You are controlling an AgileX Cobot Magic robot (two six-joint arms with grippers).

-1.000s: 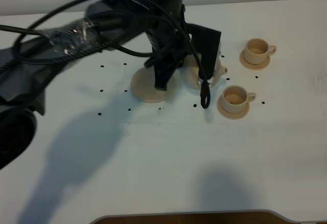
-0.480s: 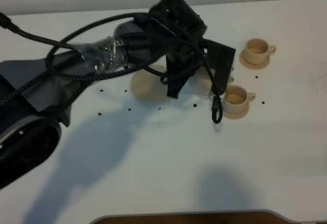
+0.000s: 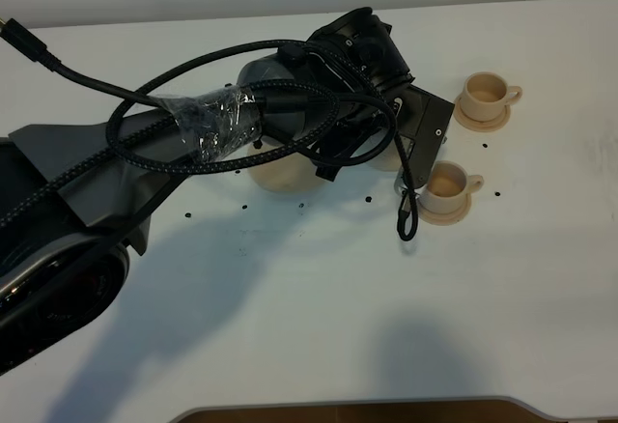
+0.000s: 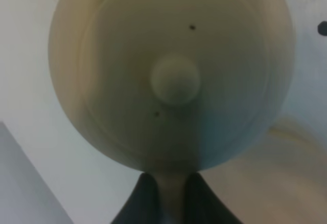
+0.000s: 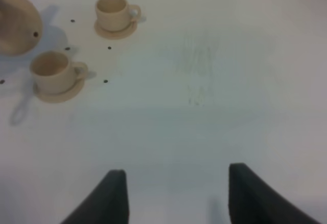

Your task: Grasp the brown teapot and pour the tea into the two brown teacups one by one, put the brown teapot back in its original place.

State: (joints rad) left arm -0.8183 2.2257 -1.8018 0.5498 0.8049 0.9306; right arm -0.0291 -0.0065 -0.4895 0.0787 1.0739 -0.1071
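The brown teapot (image 4: 175,79) fills the left wrist view from above, with its knobbed lid in the centre. My left gripper (image 4: 170,185) is shut on its handle. In the high view the left arm covers most of the teapot (image 3: 382,159), which hangs just left of the near teacup (image 3: 444,185). The far teacup (image 3: 485,95) stands on its saucer behind that one. The large round saucer (image 3: 275,174) lies bare, left of the teapot. My right gripper (image 5: 176,196) is open over bare table, with both teacups (image 5: 114,10) (image 5: 51,69) and the teapot (image 5: 15,24) ahead of it.
The white table (image 3: 319,307) carries small black dots around the tea set. A black cable loop (image 3: 406,215) hangs from the left wrist close beside the near teacup. The right arm does not show in the high view.
The left arm has moved a little to the right with the teapot, closer to the near teacup. The cups have not moved.
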